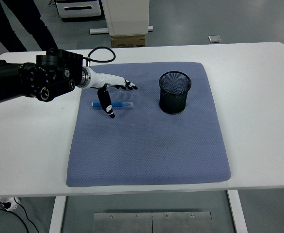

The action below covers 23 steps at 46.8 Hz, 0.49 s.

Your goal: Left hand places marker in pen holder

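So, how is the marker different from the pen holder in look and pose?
The marker is blue, thin and lies flat; the pen holder is black mesh, wide and stands upright. The marker lies under the open left hand; the pen holder stands apart, untouched. Both rest on the blue mat.

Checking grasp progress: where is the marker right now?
In the head view, the marker lies flat on the blue mat's far left part, under the open left hand, left of the pen holder.
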Each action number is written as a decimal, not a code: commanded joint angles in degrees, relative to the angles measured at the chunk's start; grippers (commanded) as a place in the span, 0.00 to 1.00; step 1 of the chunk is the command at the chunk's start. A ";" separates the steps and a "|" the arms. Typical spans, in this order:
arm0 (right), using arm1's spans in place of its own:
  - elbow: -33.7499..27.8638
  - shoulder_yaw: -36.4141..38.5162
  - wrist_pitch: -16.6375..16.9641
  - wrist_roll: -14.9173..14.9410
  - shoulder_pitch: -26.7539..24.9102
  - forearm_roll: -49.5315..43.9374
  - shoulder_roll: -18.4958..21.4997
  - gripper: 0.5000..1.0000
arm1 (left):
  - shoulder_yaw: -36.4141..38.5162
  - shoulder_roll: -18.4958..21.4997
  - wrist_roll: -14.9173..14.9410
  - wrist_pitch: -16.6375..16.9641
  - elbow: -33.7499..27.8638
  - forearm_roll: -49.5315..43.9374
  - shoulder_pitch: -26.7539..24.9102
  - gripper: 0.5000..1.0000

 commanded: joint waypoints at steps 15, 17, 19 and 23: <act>0.02 0.00 0.00 -0.06 0.00 0.05 0.00 1.00 | -0.07 -0.25 2.65 -3.00 0.52 3.39 -0.18 1.00; 0.03 0.00 0.00 -0.06 0.00 -0.04 0.00 1.00 | -0.07 -0.25 2.65 -3.18 0.61 3.48 -0.26 1.00; 0.02 0.00 0.00 -0.06 0.00 -0.04 0.00 1.00 | -0.07 -0.25 2.65 -3.88 0.61 3.48 -0.44 0.95; 0.02 0.00 0.00 0.03 0.00 -0.04 0.00 1.00 | -0.07 -0.25 2.74 -5.11 0.61 3.48 -0.53 0.80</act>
